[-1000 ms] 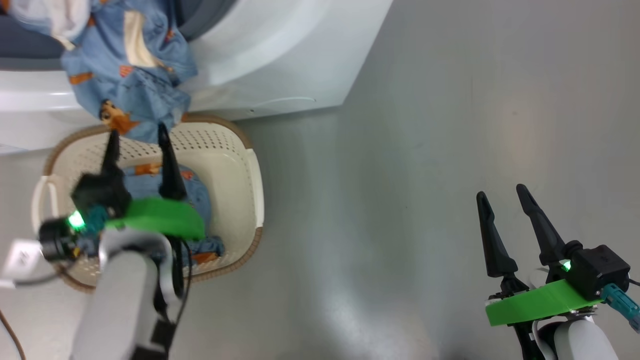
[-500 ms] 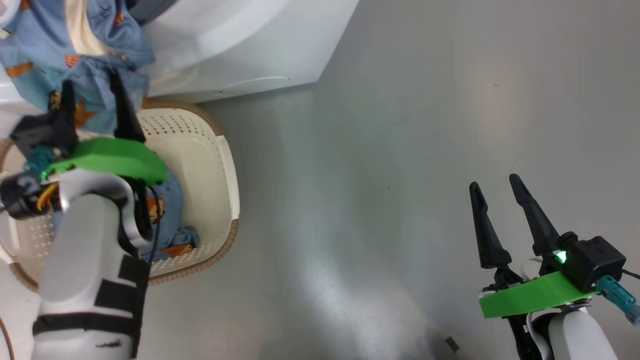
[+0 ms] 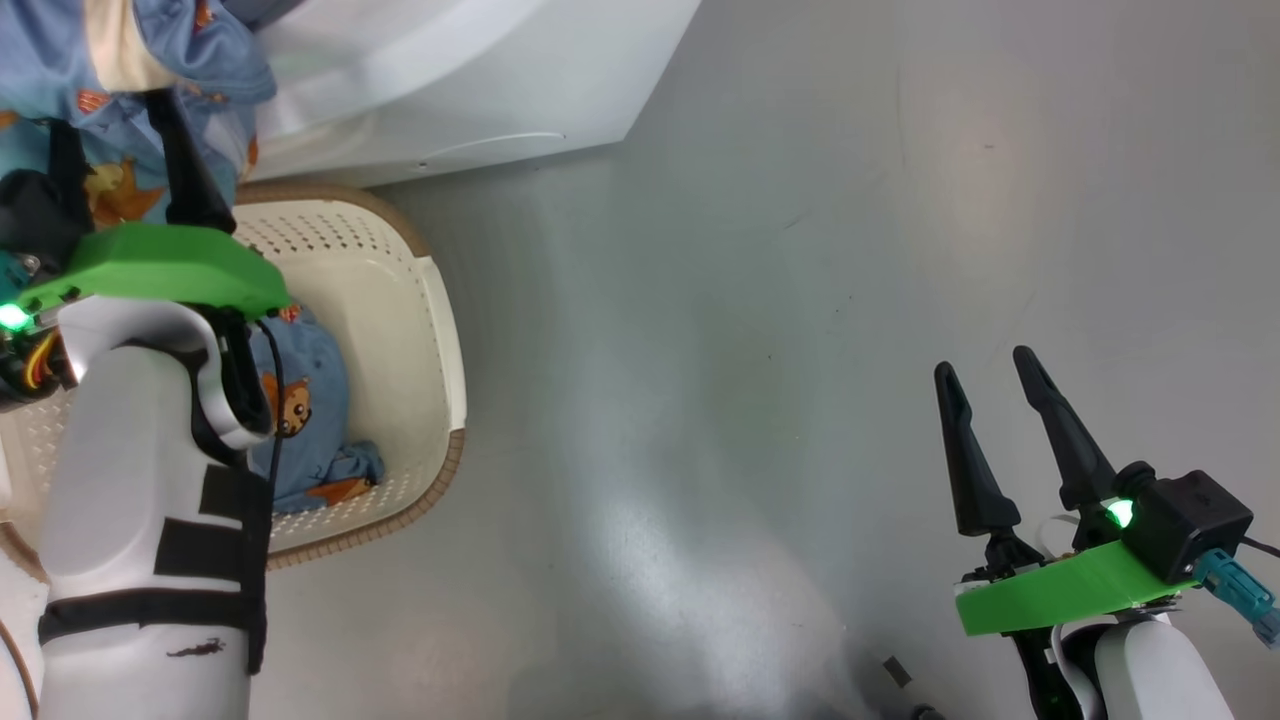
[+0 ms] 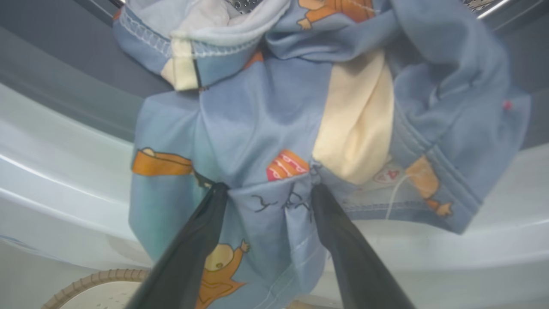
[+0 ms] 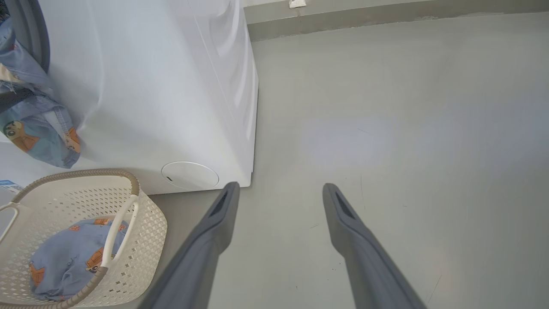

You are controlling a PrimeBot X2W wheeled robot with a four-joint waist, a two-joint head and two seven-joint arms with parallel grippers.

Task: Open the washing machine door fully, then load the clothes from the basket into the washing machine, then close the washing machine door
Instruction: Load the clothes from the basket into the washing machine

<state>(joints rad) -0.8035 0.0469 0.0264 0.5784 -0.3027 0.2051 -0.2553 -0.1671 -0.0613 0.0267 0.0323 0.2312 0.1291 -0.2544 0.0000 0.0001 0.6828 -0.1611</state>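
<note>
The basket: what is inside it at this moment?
Inside the basket lies one bundle of blue clothes with orange animal prints, on its floor. What is under that bundle is covered. In the head view the left arm hides part of the basket's inside.

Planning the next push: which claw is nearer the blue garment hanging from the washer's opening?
Left. The left claw has its open tips at the garment. The right claw is over bare floor, well off to the side of the washer.

No text is legible: the small blue label [image 5: 8,185] on the washing machine [image 5: 171,86] is too blurred to read.
</note>
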